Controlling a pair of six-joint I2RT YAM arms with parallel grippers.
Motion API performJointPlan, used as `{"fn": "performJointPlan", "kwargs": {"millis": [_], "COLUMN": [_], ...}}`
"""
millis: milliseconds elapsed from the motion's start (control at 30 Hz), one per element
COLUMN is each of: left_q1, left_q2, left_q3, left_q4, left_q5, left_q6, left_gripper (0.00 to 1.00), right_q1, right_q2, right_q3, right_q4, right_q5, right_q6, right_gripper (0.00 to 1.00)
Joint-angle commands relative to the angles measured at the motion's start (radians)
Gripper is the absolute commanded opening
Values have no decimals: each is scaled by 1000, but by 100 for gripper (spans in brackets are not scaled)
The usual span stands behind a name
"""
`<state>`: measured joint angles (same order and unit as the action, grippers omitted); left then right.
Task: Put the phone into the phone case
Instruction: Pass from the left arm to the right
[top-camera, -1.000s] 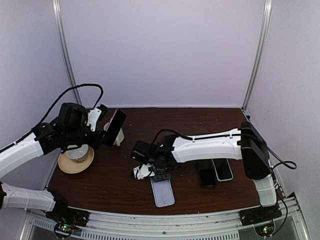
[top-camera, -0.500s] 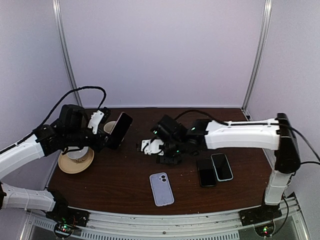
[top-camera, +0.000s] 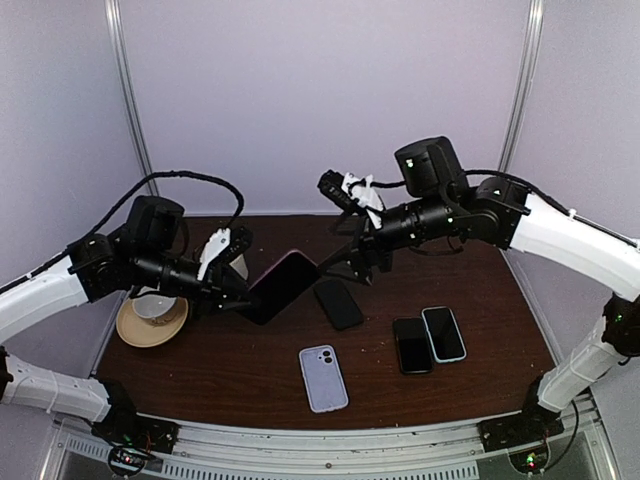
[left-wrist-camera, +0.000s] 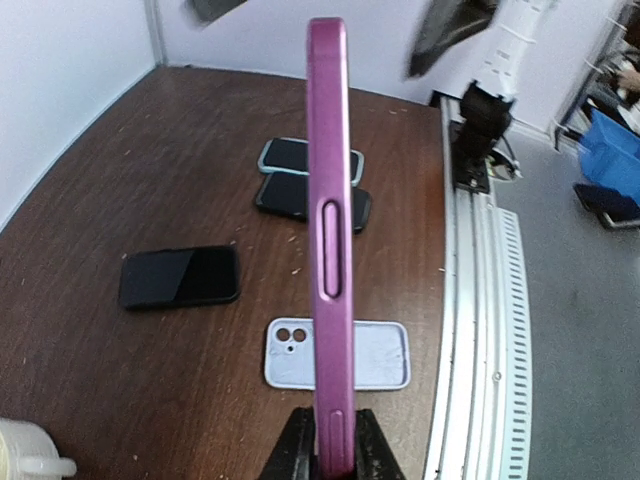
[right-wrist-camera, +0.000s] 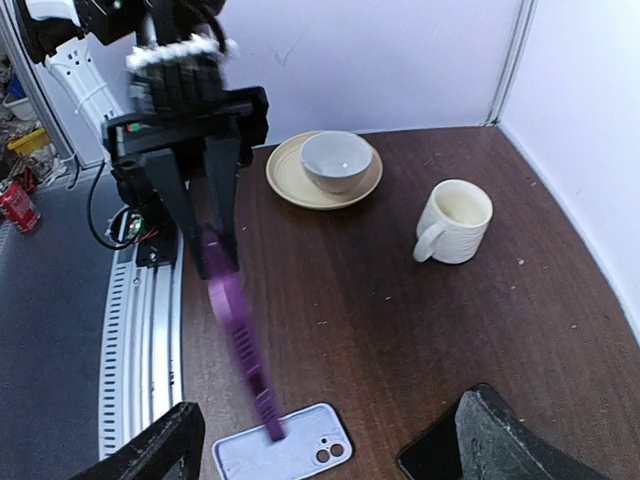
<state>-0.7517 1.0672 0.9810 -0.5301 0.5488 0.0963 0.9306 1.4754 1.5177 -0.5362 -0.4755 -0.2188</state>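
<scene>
My left gripper (top-camera: 238, 298) is shut on the lower edge of a magenta phone case (top-camera: 283, 286), holding it tilted above the table; the left wrist view shows the case (left-wrist-camera: 330, 200) edge-on between the pads. A black phone (top-camera: 339, 303) lies flat on the brown table, just right of the held case, also in the left wrist view (left-wrist-camera: 180, 276). My right gripper (top-camera: 352, 268) hangs open and empty above that phone, its fingers (right-wrist-camera: 160, 450) wide apart. A lavender case (top-camera: 324, 378) lies open side up near the front edge.
Two more phones (top-camera: 412, 345) (top-camera: 444, 333) lie side by side at the right. A bowl on a tan saucer (top-camera: 152, 318) and a white cup (right-wrist-camera: 455, 220) stand at the left. The metal rail (top-camera: 350, 440) runs along the front.
My right gripper carried the black phone back from the lavender case, opened, left it on the table and rose. My left arm swung the magenta case right and down toward the centre.
</scene>
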Motion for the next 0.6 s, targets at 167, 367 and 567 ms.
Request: {"fn": "performJointPlan", "kwargs": {"millis": [167,367,567], "left_q1": [-107,-115,-115], "left_q2": [10,44,27], "left_q3": [88,110,96], "left_q4": [-34,-44,-33], "left_q5": [37,39,35], "left_q6": [148,151,144], "left_gripper": [0,0,0], "right_q1": [27,59,62], "right_q2": [95,156,123], "right_q3": [38,69,24], "right_q4": [-32,-56,-10], "right_q5": [-246,-266,-255], "right_q6": [55,61,53], "right_gripper": [74,44,0]}}
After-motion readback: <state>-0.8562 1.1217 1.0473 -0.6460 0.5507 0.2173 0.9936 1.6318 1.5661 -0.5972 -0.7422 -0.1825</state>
